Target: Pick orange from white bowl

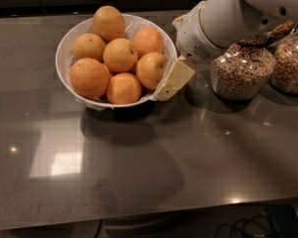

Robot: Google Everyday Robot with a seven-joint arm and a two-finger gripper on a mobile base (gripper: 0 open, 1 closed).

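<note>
The white bowl [64,48] stands on the dark counter at the back left and holds several oranges piled together. The orange [151,69] at the bowl's right side is deep orange and round. A flatter-sided orange [123,88] lies at the front, and a paler one [108,23] sits on top at the back. My gripper [164,90] hangs from the white arm [223,19] at the bowl's right rim, its cream tip against the rim just right of that right-side orange. It holds nothing that I can see.
Two glass jars of cereal [241,73] [290,66] stand right of the bowl, partly behind the arm. The grey counter [139,172] stretches to the front, with its edge near the bottom of the view.
</note>
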